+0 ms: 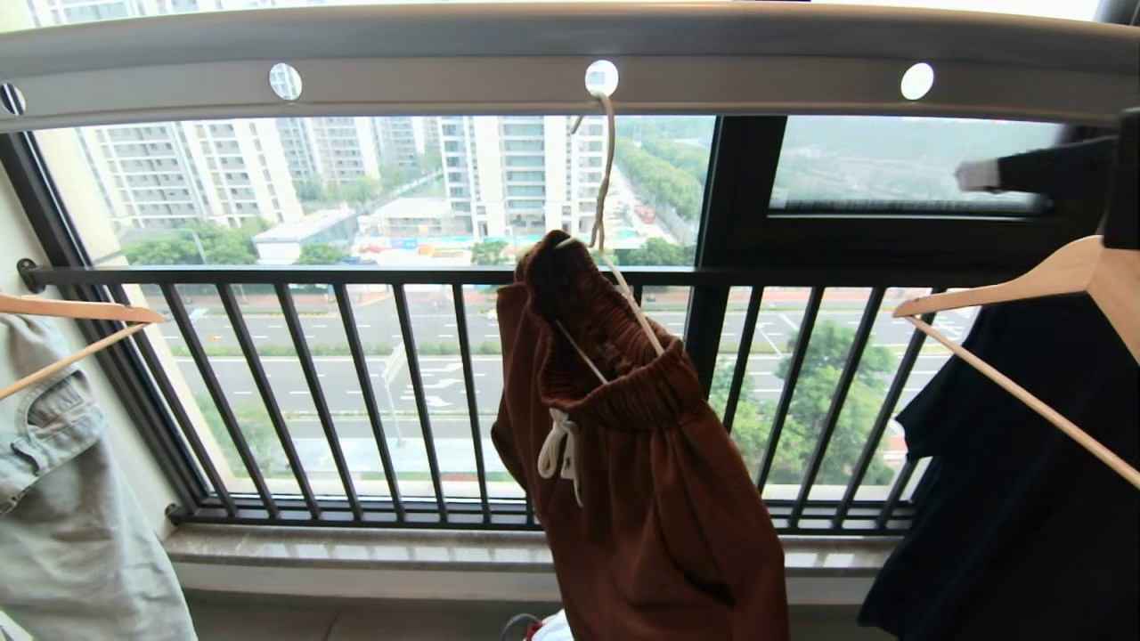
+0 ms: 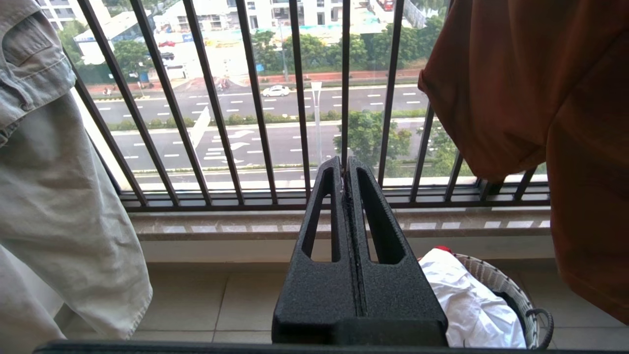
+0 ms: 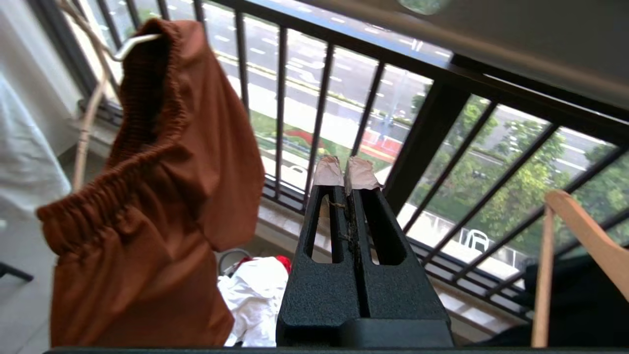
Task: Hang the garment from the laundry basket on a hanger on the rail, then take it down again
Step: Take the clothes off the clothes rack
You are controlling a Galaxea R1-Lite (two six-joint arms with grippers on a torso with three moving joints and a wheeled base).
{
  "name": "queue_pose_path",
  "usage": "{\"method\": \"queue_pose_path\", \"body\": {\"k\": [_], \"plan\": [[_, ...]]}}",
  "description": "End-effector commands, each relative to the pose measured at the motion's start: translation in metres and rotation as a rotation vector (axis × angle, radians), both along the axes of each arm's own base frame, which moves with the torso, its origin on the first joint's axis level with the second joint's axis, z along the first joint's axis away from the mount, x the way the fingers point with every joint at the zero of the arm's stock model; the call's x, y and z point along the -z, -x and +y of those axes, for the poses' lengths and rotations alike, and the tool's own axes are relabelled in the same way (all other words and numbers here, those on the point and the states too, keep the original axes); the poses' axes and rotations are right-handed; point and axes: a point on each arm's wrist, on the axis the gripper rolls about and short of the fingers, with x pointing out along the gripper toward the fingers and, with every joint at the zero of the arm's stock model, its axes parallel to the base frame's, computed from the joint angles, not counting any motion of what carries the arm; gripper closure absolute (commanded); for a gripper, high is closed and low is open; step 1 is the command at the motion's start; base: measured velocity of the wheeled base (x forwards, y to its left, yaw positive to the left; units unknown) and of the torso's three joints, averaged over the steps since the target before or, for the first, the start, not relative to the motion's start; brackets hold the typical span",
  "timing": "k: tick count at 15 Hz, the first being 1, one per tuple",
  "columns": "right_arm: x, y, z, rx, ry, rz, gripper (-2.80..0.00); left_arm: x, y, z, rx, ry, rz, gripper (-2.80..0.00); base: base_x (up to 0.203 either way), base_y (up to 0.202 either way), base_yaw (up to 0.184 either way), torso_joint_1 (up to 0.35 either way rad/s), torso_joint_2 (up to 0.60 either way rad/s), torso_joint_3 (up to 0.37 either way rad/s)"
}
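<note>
Both jaws pressed together, empty. Garment (image 3: 147,206) on hanger (image 1: 606,178) off to side of right gripper (image 3: 345,172); laundry basket (image 2: 511,290) just beside left gripper (image 2: 344,164).

black textured slotted pincer (image 3: 346,169) fingers, the right's tips tan-taped

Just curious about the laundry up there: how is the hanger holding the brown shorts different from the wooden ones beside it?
The cream wire hanger is thin with a long hook; the wooden hangers are thicker, light timber. The wire hanger hangs tilted, with the rust-brown shorts bunched on one end at the waistband; the wooden hanger on the right carries a black garment. Both kinds hang below the silver rail.
</note>
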Motion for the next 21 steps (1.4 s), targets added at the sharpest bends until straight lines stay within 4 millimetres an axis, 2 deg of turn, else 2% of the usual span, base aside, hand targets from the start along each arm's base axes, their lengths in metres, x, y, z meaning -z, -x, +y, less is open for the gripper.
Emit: {"method": "queue_pose_path", "body": {"k": [1, 2, 3, 5, 9, 12, 17, 19, 21], "plan": [[0.009, -0.033, 0.056, -0.076, 0.055, 0.055, 0.00, 0.000, 0.000, 0.000, 0.000, 0.000, 0.001, 0.00, 0.000, 0.000, 0.000, 0.000, 0.00, 0.000], [0.008, -0.030, 0.073, -0.091, 0.057, 0.053, 0.00, 0.000, 0.000, 0.000, -0.001, 0.001, 0.001, 0.00, 0.000, 0.000, 0.000, 0.000, 0.00, 0.000], [0.008, -0.026, 0.089, -0.098, 0.056, 0.051, -2.80, 0.000, 0.000, 0.000, -0.001, 0.000, 0.001, 0.00, 0.000, 0.000, 0.000, 0.000, 0.00, 0.000], [0.010, -0.024, 0.119, -0.073, 0.070, 0.039, -2.80, 0.000, 0.000, 0.000, 0.000, 0.000, 0.001, 0.00, 0.000, 0.000, 0.000, 0.000, 0.00, 0.000], [0.014, -0.030, 0.164, -0.084, 0.042, 0.011, -2.80, 0.000, 0.000, 0.000, 0.000, 0.000, 0.001, 0.00, 0.000, 0.000, 0.000, 0.000, 0.00, 0.000], [0.022, -0.029, 0.194, -0.024, 0.034, -0.034, -2.80, 0.000, 0.000, 0.000, 0.000, 0.000, 0.001, 0.00, 0.000, 0.000, 0.000, 0.000, 0.00, 0.000], [0.041, -0.054, 0.223, 0.085, 0.007, -0.087, -2.80, 0.000, 0.000, 0.000, 0.000, 0.000, 0.001, 0.00, 0.000, 0.000, 0.000, 0.000, 0.00, 0.000], [0.047, -0.066, 0.225, 0.114, 0.014, -0.101, -2.80, 0.000, 0.000, 0.000, -0.001, 0.000, 0.001, 0.00, 0.000, 0.000, 0.000, 0.000, 0.00, 0.000], [0.052, -0.085, 0.218, 0.162, 0.034, -0.098, -2.80, 0.000, 0.000, 0.000, 0.000, 0.000, 0.001, 0.00, 0.000, 0.000, 0.000, 0.000, 0.00, 0.000]]}}
